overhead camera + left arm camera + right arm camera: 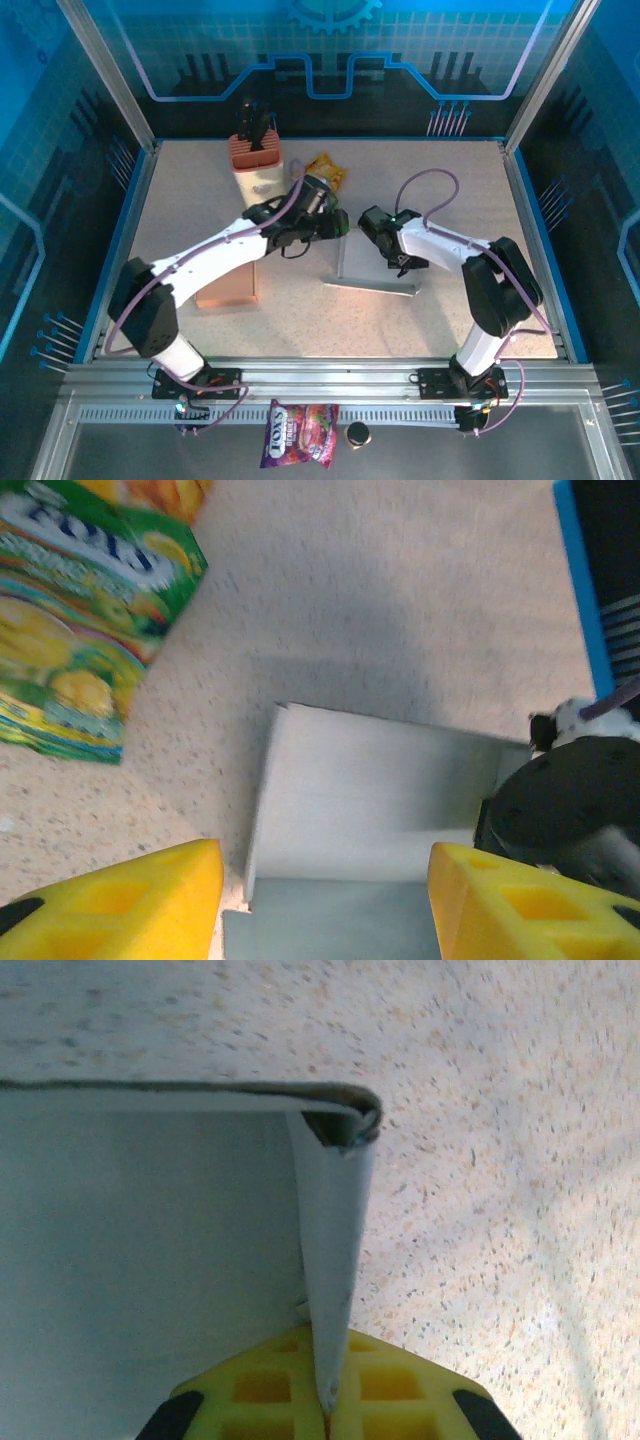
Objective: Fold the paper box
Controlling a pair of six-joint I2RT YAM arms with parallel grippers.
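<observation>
Grey card box [378, 268] lies in the middle of the counter [190, 200]. My right end effector [326, 1405] pinches one thin wall; my left end effector [325, 885] hovers over it, jaws apart. A skewed push from the left could buckle that wall or drag the box free, I judge.

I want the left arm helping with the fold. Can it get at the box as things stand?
Probably yes: the left hand hangs open just above the box, with nothing between them; the right hand pinches a wall off to one side.
</observation>
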